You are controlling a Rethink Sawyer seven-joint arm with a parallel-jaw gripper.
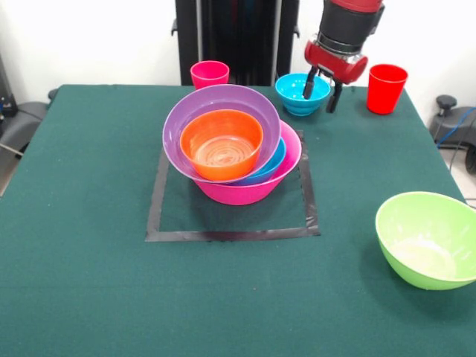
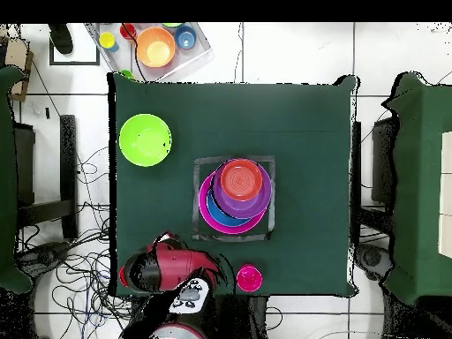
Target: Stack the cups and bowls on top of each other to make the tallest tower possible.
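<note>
Claw (image 1: 322,91) spread wide, nothing held, hangs over far right part of surface (image 1: 89,282), one fingertip (image 1: 308,92) over inside of small blue bowl (image 1: 302,94), other tip outside its right rim; looks set to straddle that rim, contact w/ wall cannot be told. Hidden under arm in overhead view, so no check from there

Just right of claw: red cup (image 1: 387,88), upright, apart from blue bowl. Further left along far edge: pink-red cup (image 1: 210,74), upright, behind tower

Mid surface, inside black tape square (image 1: 230,235): tower (image 1: 232,145) w/ large pink bowl (image 1: 249,192) as base, a blue bowl (image 1: 272,165) nested in it showing only as a sliver, purple bowl (image 1: 216,104) above sitting tilted toward left, orange bowl (image 1: 222,143) inside purple. Looks off-centre, not seated flat

Near right corner: large lime green bowl (image 1: 428,238), well apart from rest, mouth up

Handling, as judged: all thin glossy plastic, so prob light, stiff enough for a rim pinch, slippery; no fragility concern but easy to knock or skid on cloth. Best hold for small blue bowl: pinch across wall at rim, one tip in, one out. Cups: pinch wall at lip same way, or across body since narrow. Tilted purple/orange pair likely to slide if bumped on placing, so gentle, centred drop needed
</note>
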